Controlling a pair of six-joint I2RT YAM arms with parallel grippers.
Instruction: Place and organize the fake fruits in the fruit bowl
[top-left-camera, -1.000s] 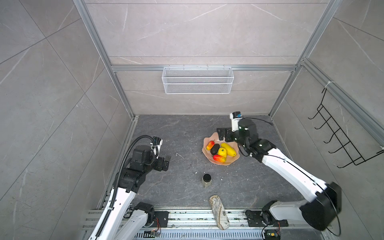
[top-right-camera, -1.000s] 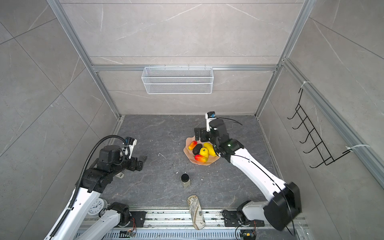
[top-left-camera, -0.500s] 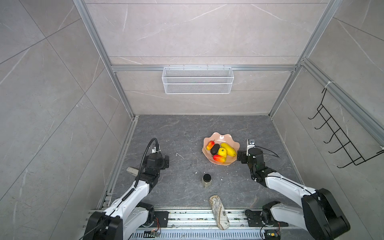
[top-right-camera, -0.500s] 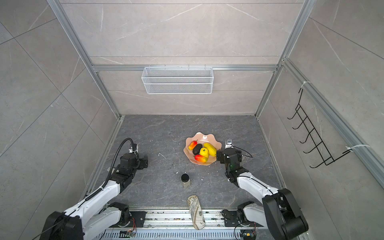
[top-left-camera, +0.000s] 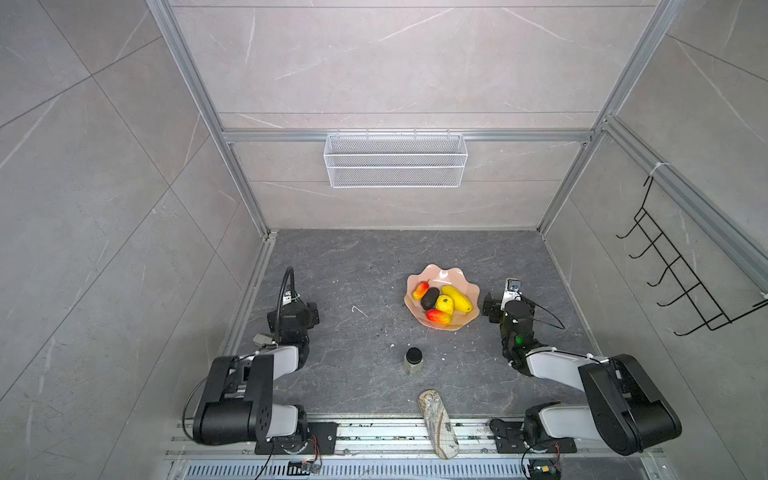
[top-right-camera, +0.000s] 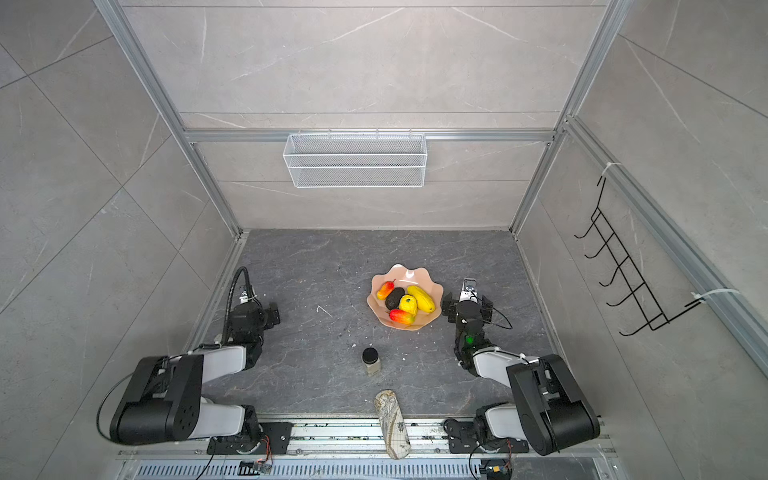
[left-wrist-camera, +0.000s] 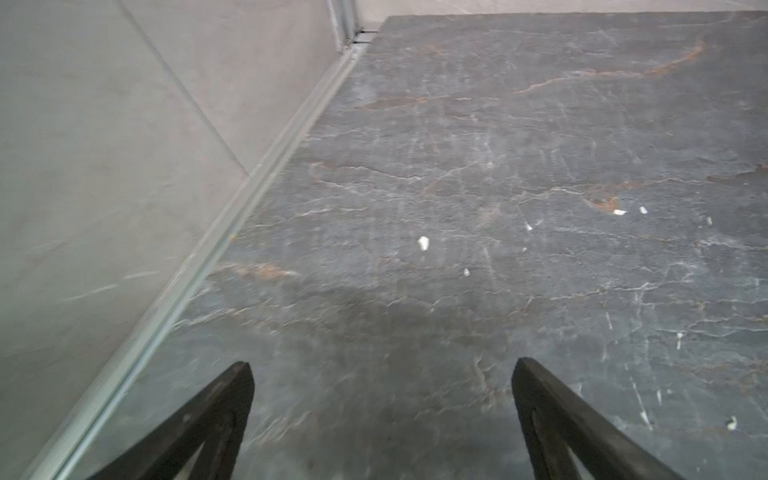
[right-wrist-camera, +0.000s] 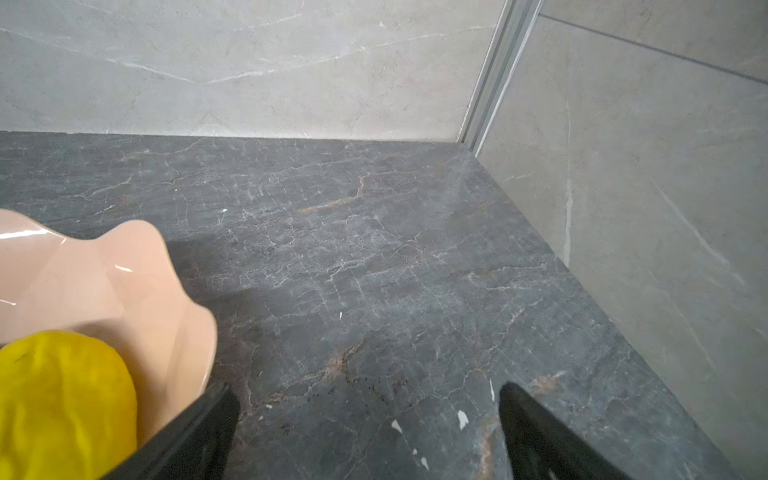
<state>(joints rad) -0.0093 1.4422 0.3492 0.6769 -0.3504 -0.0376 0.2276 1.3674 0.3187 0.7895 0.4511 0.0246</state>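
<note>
Both arms have drawn back and lowered since the earlier frames. The right end effector (right-wrist-camera: 368, 392), formerly over the fruit bowl (top-left-camera: 441, 272), now sits low just beside it, jaws apart and empty.

All five fake fruits (top-right-camera: 406, 305) lie inside the bowl. The long yellow fruit (top-left-camera: 457, 298) is nearest that end effector, followed by the stubby yellow fruit (top-left-camera: 444, 304) and the blackish oval (top-left-camera: 430, 298). The two red-yellow fruits (top-left-camera: 439, 316) lie at the bowl's edges.

The left end effector (left-wrist-camera: 382, 365), jaws apart and empty, is well apart from the bowl, over bare surface (top-left-camera: 353, 266).

- **Surface:** dark grey veined slab with white flecks.
- **Behind both end effectors, toward the arm bases:** a black-lidded jar (top-left-camera: 414, 360) and a beige patterned object (top-left-camera: 436, 419).
- **Room:** pale marbled walls (top-left-camera: 395, 62). A white wire-mesh basket (top-left-camera: 395, 166) hangs on the back wall and a black hook rack (top-left-camera: 673, 282) on the right wall.
</note>
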